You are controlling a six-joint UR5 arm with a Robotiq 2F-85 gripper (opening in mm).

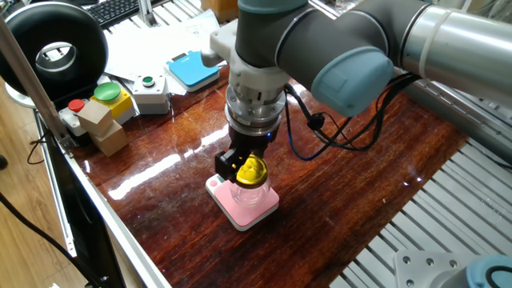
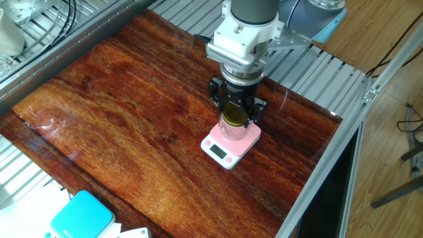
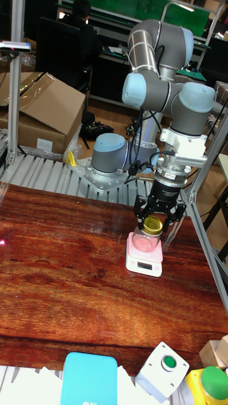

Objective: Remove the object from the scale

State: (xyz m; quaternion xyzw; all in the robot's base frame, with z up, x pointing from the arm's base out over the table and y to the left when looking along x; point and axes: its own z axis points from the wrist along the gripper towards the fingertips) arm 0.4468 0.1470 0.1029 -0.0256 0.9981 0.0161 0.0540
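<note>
End effector [image 2: 236, 114] fingers around the gold lid of the jar [image 2: 232, 129], closing on it; pink scale [image 2: 230, 143] right below, on the tabletop [image 2: 125, 112]

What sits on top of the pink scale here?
A clear glass jar with a gold lid stands on the pink scale. The gripper straddles the lid; it is closing on it. The platform beneath the jar is covered.

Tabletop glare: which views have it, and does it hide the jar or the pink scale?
One fixed view: white streaks of glare on the wooden tabletop, left of the pink scale; the jar stays clear. The other fixed view: faint sheen only. Tall fixed view: dim background, jar lid readable.
</note>
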